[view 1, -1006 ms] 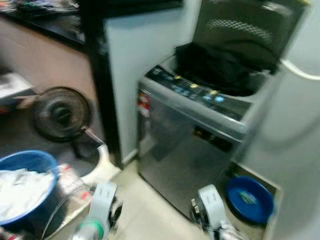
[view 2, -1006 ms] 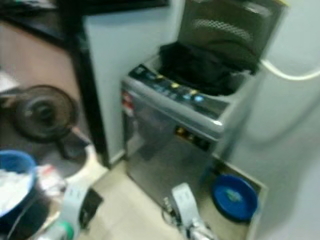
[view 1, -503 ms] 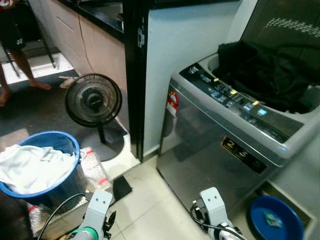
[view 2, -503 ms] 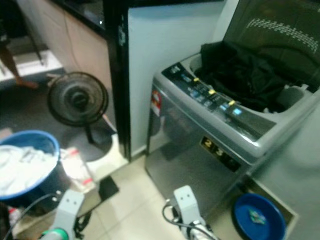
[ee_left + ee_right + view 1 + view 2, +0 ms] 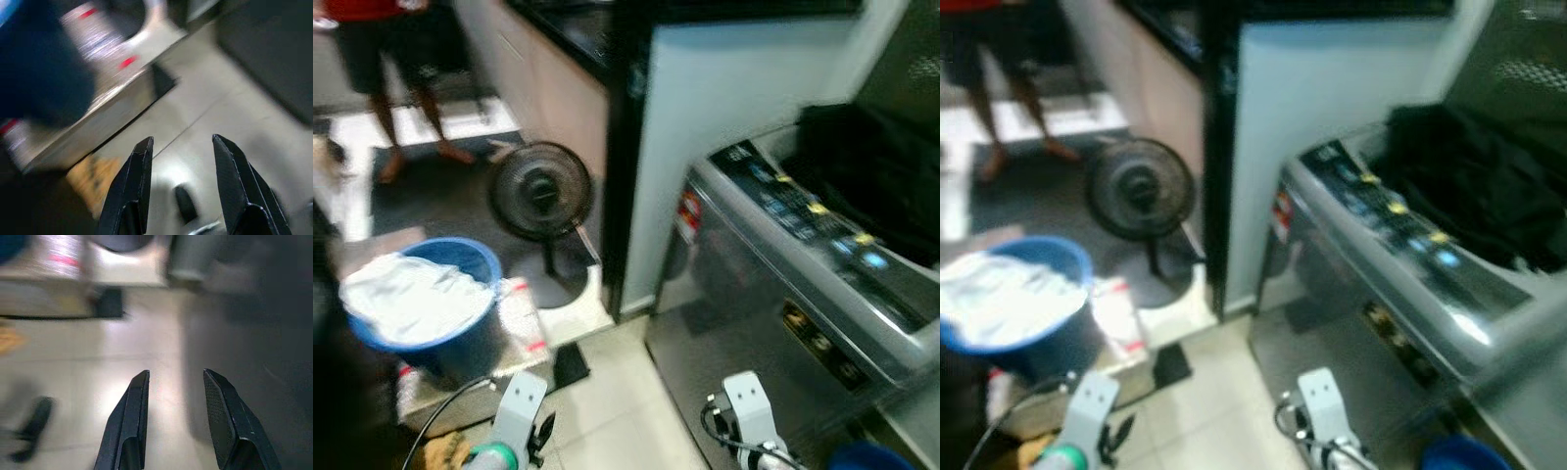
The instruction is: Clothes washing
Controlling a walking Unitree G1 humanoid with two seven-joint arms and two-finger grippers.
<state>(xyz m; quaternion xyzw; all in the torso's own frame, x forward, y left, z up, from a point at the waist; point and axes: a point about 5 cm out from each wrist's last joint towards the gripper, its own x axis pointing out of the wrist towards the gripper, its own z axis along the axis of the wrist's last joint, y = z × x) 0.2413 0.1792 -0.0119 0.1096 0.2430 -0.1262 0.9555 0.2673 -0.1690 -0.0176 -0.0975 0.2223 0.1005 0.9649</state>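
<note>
View has swung left: blue basket [image 5: 421,304] of white laundry [image 5: 411,294] now nearer centre, washing machine [image 5: 803,284] further right. Left end effector [image 5: 178,166] and right end effector [image 5: 173,401] hang parted, empty.

No legible text; washing machine [image 5: 803,294] front markings, panel labels blurred (unreadable).

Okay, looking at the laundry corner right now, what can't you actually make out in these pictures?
- Washing machine drum: a heap of dark clothes covers it in the eye views.
- Control panel labels: too blurred to read.
- Blue bucket contents below the white laundry: hidden by that laundry.
- Person in the background: cut off by the top edge.
- Left pincer and right pincer, both open, hang over blurred floor.
</note>
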